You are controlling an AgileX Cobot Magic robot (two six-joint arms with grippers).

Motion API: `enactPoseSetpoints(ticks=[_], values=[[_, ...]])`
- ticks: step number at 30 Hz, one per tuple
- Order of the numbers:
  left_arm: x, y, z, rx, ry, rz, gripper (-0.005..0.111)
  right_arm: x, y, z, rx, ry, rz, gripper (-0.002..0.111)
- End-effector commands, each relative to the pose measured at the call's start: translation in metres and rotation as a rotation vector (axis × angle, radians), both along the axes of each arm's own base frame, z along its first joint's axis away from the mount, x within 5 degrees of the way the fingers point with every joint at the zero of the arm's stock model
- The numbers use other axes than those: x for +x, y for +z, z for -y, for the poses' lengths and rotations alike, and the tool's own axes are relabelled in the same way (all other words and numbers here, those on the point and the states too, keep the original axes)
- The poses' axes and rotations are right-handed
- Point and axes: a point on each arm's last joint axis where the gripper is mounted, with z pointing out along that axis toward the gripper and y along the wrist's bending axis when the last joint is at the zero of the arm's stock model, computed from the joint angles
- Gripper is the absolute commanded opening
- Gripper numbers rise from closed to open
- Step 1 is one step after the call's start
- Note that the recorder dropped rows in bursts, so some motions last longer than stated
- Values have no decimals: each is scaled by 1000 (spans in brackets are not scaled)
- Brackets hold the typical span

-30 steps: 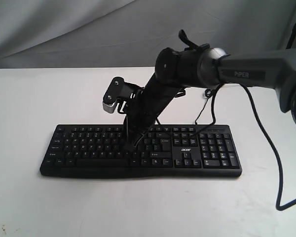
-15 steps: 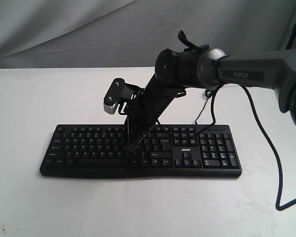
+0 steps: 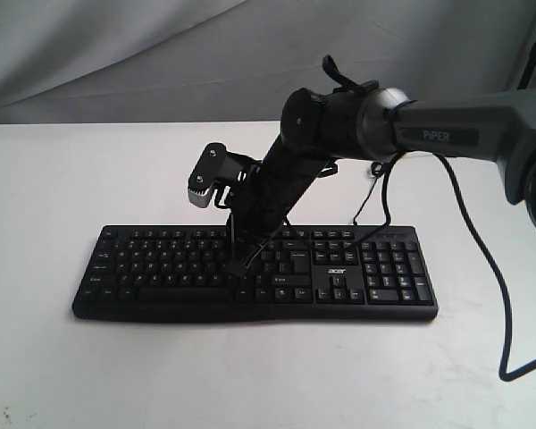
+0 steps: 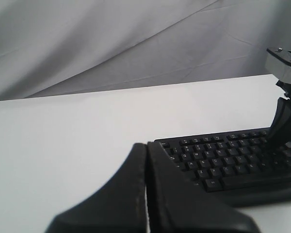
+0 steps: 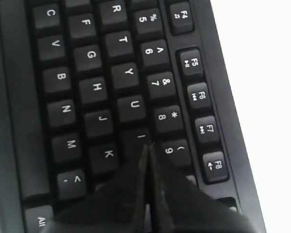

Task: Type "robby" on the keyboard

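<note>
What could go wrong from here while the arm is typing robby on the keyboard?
1. The right gripper is shut to a point, and its tip sits at the edge between the I key and the 9 key. A press here could hit a wrong key, or two at once.
2. A thin cable hangs below the arm, down to the back edge of the keyboard. It might snag or drag across keys when the arm shifts.
</note>
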Motion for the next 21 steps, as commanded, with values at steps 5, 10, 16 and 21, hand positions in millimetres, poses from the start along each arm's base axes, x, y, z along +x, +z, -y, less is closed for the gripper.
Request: enactPoseSetpoints(ticks=[5, 10, 16, 21], values=[[0, -1, 0, 1, -5, 5, 0, 1, 1, 4, -20, 7, 4, 0], [0, -1, 0, 1, -5, 5, 0, 1, 1, 4, -20, 9, 5, 0], [0, -1, 0, 1, -5, 5, 0, 0, 0, 5, -28, 13, 4, 0], [0, -1, 0, 1, -5, 5, 0, 0, 0, 5, -32, 15, 4, 0]])
